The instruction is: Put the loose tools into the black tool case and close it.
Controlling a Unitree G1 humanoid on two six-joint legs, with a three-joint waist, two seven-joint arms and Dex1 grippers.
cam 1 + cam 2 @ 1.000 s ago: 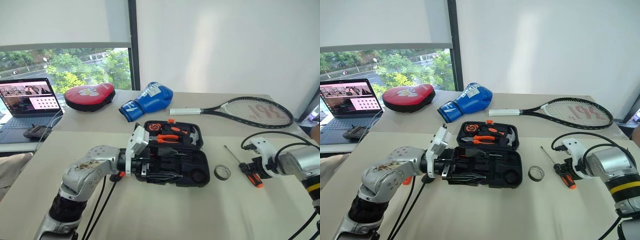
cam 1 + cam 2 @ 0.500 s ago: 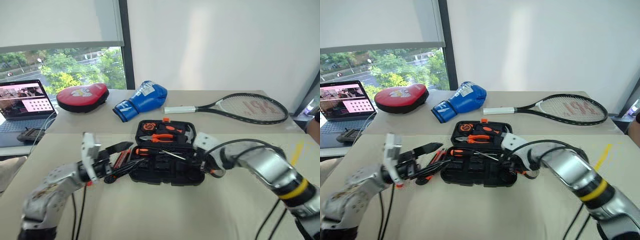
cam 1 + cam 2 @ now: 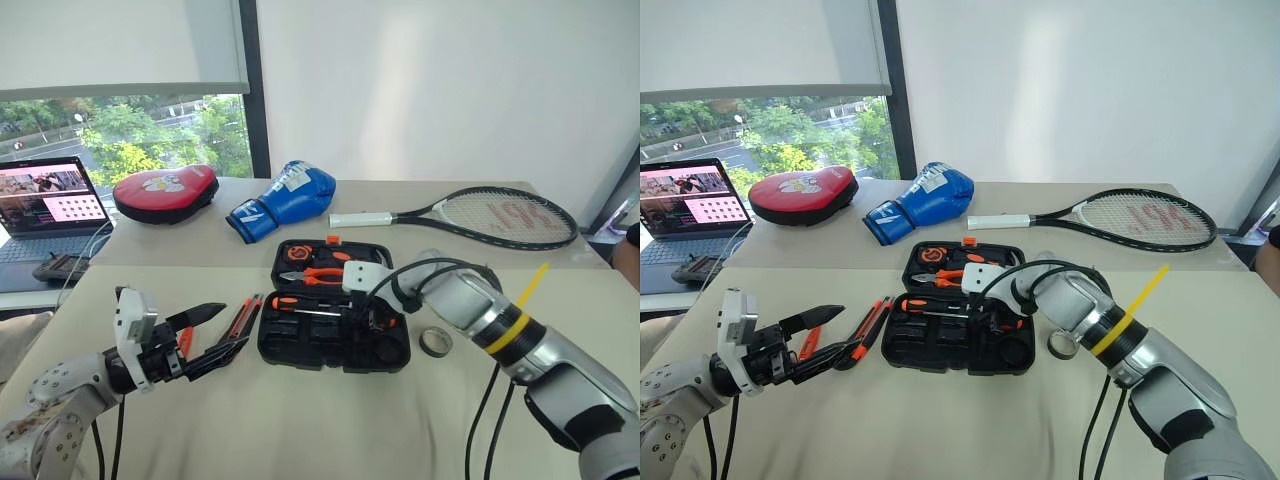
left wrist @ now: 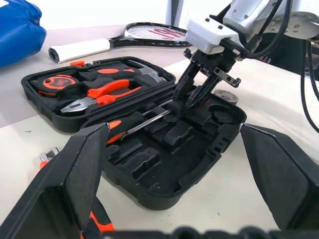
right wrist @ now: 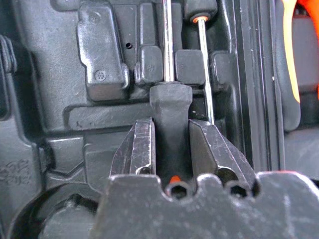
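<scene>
The black tool case (image 3: 330, 358) lies open at the table's middle, with pliers and a tape measure in its lid. My right gripper (image 3: 368, 305) reaches down into its front half, shut on the black handle of a screwdriver (image 5: 169, 107) whose shaft lies along a slot. A second screwdriver (image 4: 124, 128) with an orange-and-black handle rests in the case beside it. Left of the case, my left gripper (image 3: 235, 326) hangs open and empty above the table. The utility knife (image 3: 245, 315) and a small orange screwdriver (image 3: 185, 342) lie near it. The dark tape roll (image 3: 433, 342) sits just right of the case.
At the back lie a laptop (image 3: 50, 205), a red pad (image 3: 165, 192), a blue boxing glove (image 3: 285, 198) and a tennis racket (image 3: 480, 215). A dark controller (image 3: 60, 268) sits by the laptop. My right arm's cables hang over the table right of the case.
My right gripper has carried the screwdriver from the table's right side into the case. My left gripper has drawn back leftward out of the case. The view has shifted.
</scene>
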